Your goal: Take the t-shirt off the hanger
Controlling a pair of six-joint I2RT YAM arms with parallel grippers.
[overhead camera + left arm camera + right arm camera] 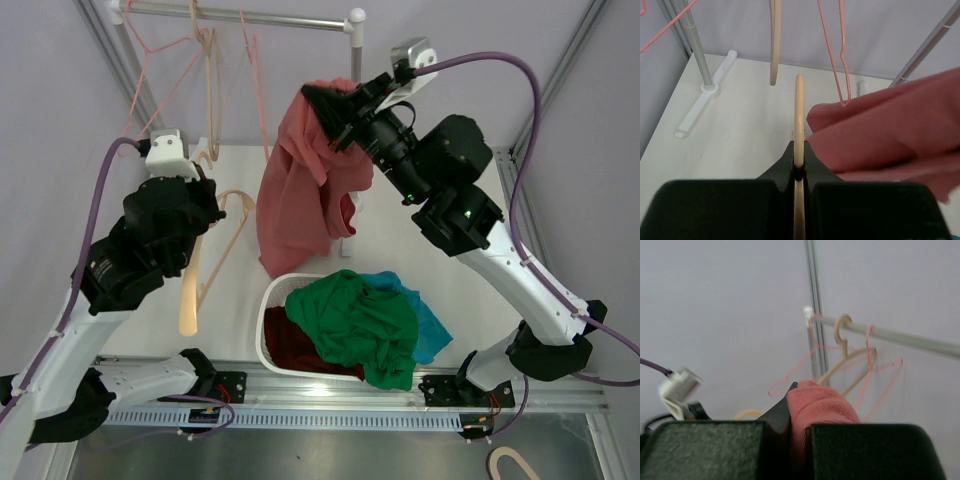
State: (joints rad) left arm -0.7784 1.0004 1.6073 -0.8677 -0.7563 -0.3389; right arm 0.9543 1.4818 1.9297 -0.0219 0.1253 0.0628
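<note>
The salmon-red t-shirt (298, 195) hangs bunched from my right gripper (333, 108), which is shut on its top and held high near the rack. In the right wrist view the cloth (822, 407) bulges out between the fingers of that gripper (801, 412). My left gripper (212, 212) is shut on a bare wooden hanger (200, 275), held to the left of the shirt. In the left wrist view the hanger (799, 112) runs straight out from that gripper (799, 159), and the shirt (890, 132) lies just to its right.
A white basket (268, 312) with green, blue and dark red clothes stands in front, below the shirt. The rack rail (250, 16) at the back carries pink wire hangers (150, 65) and a wooden hanger (210, 80). The rack's white foot (702, 97) lies on the table.
</note>
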